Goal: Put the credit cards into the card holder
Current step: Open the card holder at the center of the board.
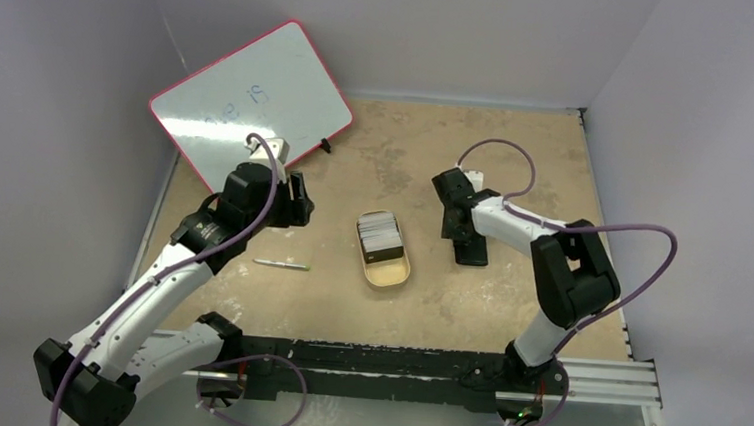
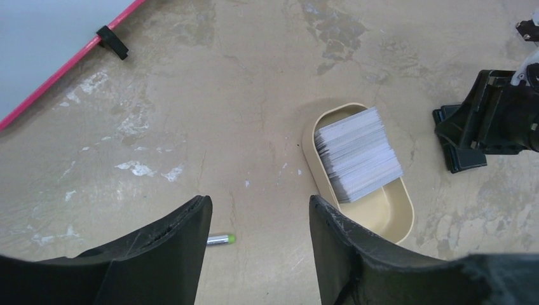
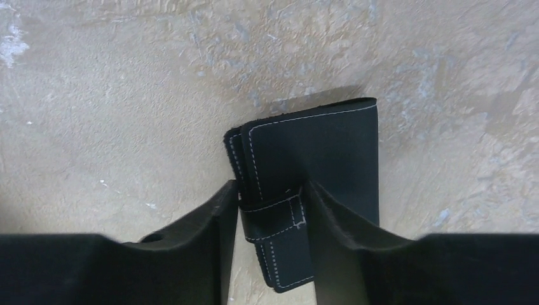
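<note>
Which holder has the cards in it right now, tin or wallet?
The tan oval tin: the whitish card stack sits inside it. The black wallet lies folded shut.

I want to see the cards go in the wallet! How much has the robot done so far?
Nothing is finished yet. The credit cards sit stacked in the tan tin, and the card holder lies folded shut. In hand: the right hand is over it, fingers either side of its strap; a grip isn't clear. The left hand hovers open, empty. Left: open the holder, move the cards in.
</note>
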Controlling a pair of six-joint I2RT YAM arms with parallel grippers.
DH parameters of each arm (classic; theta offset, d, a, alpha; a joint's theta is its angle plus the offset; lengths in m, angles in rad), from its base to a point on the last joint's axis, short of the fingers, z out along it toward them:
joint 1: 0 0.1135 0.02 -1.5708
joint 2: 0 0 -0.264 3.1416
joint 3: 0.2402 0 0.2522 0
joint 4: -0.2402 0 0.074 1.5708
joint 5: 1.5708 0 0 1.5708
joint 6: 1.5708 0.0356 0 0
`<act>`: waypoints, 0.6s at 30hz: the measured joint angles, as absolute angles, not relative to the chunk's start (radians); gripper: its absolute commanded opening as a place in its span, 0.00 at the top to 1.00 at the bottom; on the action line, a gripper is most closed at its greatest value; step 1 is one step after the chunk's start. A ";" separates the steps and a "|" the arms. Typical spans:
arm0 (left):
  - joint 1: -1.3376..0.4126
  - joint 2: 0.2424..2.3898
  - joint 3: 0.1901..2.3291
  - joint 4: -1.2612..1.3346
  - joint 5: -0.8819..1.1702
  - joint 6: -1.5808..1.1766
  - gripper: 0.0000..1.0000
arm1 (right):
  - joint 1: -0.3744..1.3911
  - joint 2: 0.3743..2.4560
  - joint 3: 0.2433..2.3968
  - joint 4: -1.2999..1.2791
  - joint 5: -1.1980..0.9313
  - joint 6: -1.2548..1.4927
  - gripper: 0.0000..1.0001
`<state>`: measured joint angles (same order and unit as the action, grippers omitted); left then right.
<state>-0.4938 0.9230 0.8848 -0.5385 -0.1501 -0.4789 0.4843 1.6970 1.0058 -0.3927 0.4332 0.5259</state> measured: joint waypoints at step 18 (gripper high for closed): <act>-0.670 1.074 0.766 -0.390 0.033 -0.664 0.50 | 0.486 1.098 0.871 -0.363 0.149 0.470 1.00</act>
